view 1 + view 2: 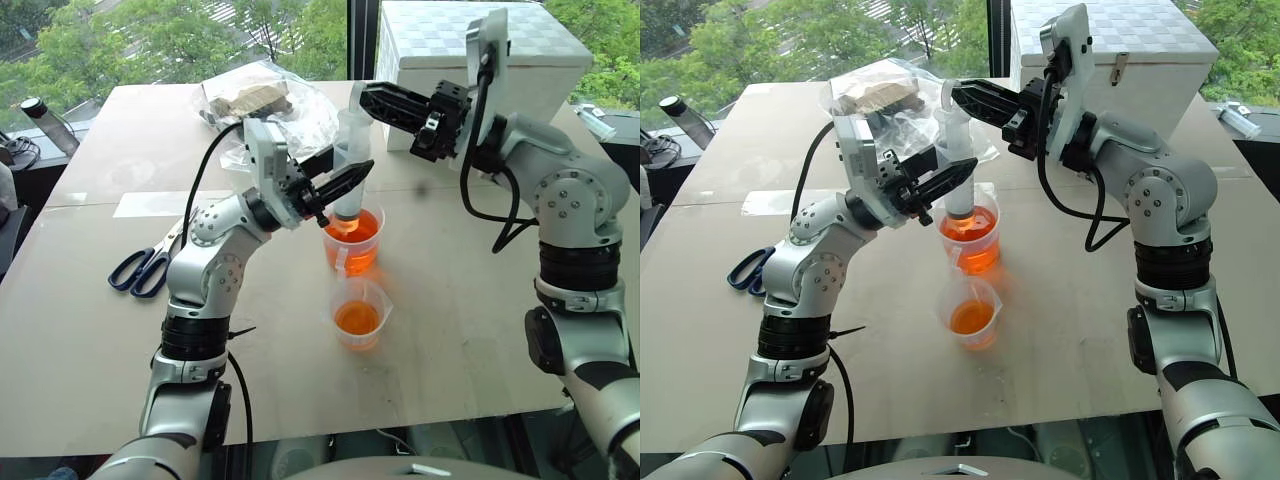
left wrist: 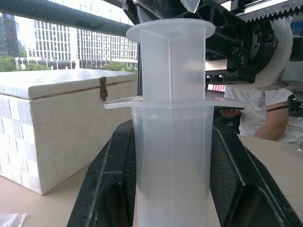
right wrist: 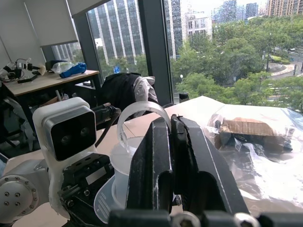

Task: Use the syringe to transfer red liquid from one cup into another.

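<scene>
The clear syringe [image 1: 351, 160] stands upright with its tip dipped in the red liquid [image 1: 356, 226] of the taller cup [image 1: 352, 250] at the table's middle. My left gripper [image 1: 345, 183] is shut on the syringe barrel [image 2: 170, 151], one black finger on each side, below the flange. The whitish plunger sticks out above the barrel. My right gripper [image 1: 368, 95] reaches in from the right, shut, with its tips at the plunger's ring top [image 3: 137, 111]. The shorter cup [image 1: 360, 318] stands just in front of the taller one and also holds orange-red liquid.
Blue-handled scissors [image 1: 148, 268] lie at the left. A crumpled plastic bag [image 1: 265, 105] sits behind the cups, a white box [image 1: 480, 60] at the back right. A person's arm [image 2: 258, 120] shows beyond the table.
</scene>
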Robot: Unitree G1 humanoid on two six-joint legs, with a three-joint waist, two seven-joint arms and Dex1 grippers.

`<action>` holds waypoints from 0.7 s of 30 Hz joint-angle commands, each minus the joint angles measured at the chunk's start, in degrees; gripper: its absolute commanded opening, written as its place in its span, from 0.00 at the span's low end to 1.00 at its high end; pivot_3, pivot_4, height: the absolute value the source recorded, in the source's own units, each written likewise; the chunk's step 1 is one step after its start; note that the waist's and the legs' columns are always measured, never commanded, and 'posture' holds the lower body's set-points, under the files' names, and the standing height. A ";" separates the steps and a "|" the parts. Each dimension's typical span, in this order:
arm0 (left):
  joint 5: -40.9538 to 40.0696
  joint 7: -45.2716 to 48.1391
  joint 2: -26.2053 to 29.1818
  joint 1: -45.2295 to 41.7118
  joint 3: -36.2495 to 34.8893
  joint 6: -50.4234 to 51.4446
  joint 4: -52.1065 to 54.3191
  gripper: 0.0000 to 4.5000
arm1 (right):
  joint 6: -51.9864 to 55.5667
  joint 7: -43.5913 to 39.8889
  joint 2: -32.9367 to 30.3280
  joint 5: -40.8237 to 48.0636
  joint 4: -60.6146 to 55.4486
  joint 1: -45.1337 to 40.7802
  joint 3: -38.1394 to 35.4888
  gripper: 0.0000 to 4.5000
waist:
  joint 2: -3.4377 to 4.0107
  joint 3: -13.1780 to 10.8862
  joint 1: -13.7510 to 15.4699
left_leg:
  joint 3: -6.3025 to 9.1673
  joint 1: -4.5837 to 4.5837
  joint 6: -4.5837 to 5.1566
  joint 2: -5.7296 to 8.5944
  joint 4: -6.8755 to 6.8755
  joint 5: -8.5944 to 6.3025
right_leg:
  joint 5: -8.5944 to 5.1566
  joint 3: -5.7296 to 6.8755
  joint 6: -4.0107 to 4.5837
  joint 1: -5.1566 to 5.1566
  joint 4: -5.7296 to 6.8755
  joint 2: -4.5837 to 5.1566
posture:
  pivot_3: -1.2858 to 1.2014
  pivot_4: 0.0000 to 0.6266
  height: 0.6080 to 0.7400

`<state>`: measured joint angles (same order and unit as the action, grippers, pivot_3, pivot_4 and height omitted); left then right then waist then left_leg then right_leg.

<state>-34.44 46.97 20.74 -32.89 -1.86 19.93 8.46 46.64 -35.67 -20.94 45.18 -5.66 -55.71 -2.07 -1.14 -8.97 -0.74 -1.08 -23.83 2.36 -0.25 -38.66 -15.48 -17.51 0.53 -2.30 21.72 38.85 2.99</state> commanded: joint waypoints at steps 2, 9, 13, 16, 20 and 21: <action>-0.03 0.19 -0.74 -0.95 0.55 -0.32 1.34 0.32 | 2.46 1.06 -2.78 0.70 -2.15 -2.22 -2.62 0.01 | 0.00 0.00 0.04 | 0.00 0.00 0.00 0.00 0.00 0.00 | 0.00 0.00 0.00 -0.01 0.00 0.01 | 0.52 0.24 1.00; -0.93 -0.48 -0.74 -5.42 -1.17 0.35 1.64 0.32 | 2.35 -1.79 -4.62 2.60 -0.81 -2.96 -5.98 0.63 | 0.00 0.00 -0.05 | -0.01 0.00 0.00 0.00 0.02 0.00 | 0.00 -0.01 0.00 0.00 0.00 0.00 | 0.52 0.24 1.00; -1.24 -0.45 -0.45 -7.67 -1.72 0.93 1.08 0.32 | 2.79 -4.44 -7.73 4.29 0.61 -2.41 -8.67 0.63 | 0.00 0.00 0.21 | 0.01 -0.02 0.01 0.00 0.02 0.00 | 0.00 0.02 0.00 -0.01 -0.02 0.01 | 0.52 0.24 1.00; -1.25 -0.44 -0.35 -8.79 -2.05 1.14 0.47 0.32 | 3.12 -5.26 -9.30 5.23 1.27 -1.80 -10.17 0.63 | 0.00 0.00 0.14 | -0.01 -0.03 0.01 0.01 0.02 -0.01 | 0.00 0.01 0.00 -0.01 -0.02 0.01 | 0.52 0.24 1.00; -1.67 -0.60 -0.35 -9.57 -2.48 1.65 0.14 0.32 | 2.32 -5.30 -10.06 4.65 1.75 -1.29 -10.31 0.63 | 0.00 0.00 -0.25 | -0.02 0.00 0.00 0.00 0.05 0.00 | 0.00 -0.03 0.00 0.00 -0.02 0.00 | 0.52 0.24 1.00; -1.75 -0.57 -0.32 -9.68 -2.55 1.75 0.03 0.32 | 2.32 -5.15 -10.00 4.82 1.61 -1.17 -10.46 0.63 | 0.00 0.00 -0.24 | -0.02 0.00 0.00 -0.01 0.06 0.00 | 0.00 -0.03 0.00 0.00 -0.02 -0.01 | 0.52 0.24 1.00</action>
<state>-35.06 46.45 20.14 -40.89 -2.86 22.00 7.52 49.79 -40.57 -30.53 49.41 -3.30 -56.35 -11.12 -1.14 -8.97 -0.98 -1.10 -23.83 2.36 -0.27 -38.61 -15.49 -17.51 0.49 -2.30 21.72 38.84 2.99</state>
